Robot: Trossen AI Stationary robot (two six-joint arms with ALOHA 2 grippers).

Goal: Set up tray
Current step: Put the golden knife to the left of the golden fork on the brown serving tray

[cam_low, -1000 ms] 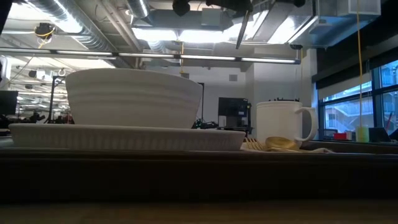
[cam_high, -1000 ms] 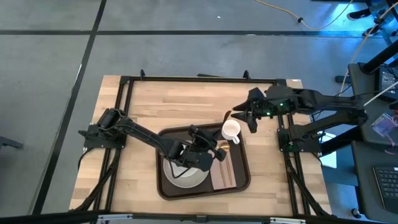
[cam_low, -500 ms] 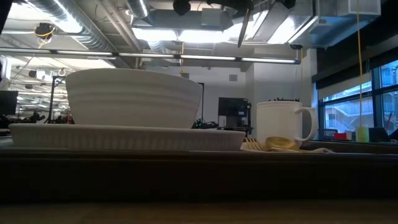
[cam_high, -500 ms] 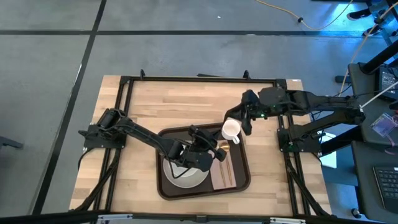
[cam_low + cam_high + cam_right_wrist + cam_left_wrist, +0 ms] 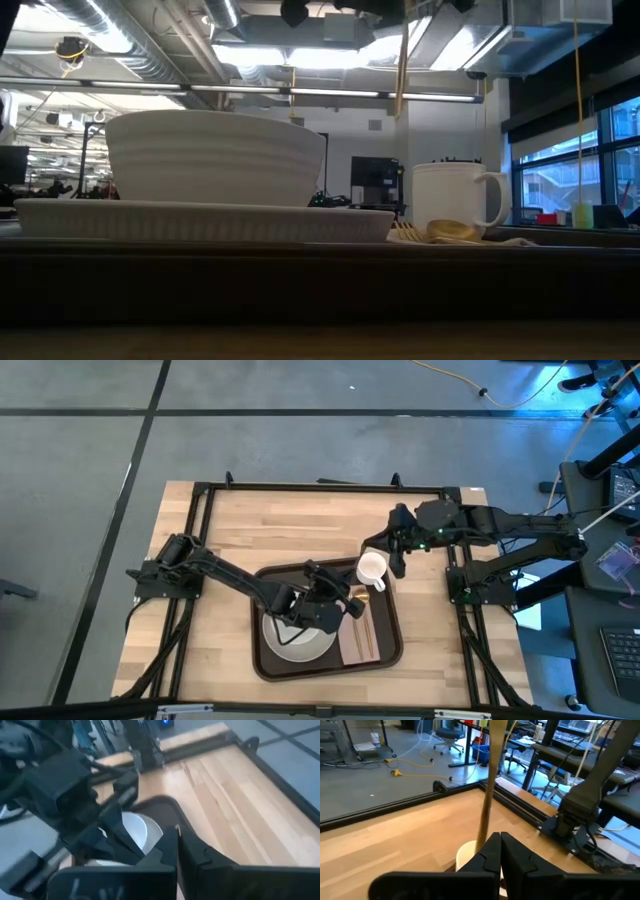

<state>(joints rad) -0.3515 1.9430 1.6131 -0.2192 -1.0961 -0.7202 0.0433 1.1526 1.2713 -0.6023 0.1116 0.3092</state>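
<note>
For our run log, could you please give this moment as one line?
left gripper: shut on tan stick, over tray | right gripper: shut, near mug

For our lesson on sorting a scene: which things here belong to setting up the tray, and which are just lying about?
Belong: tray, plate, bowl, mug, napkin, gold utensil held upright in the shut left gripper; shut right gripper beside the mug.
Lying about: yellow cable on the floor, keyboard off the table.
</note>
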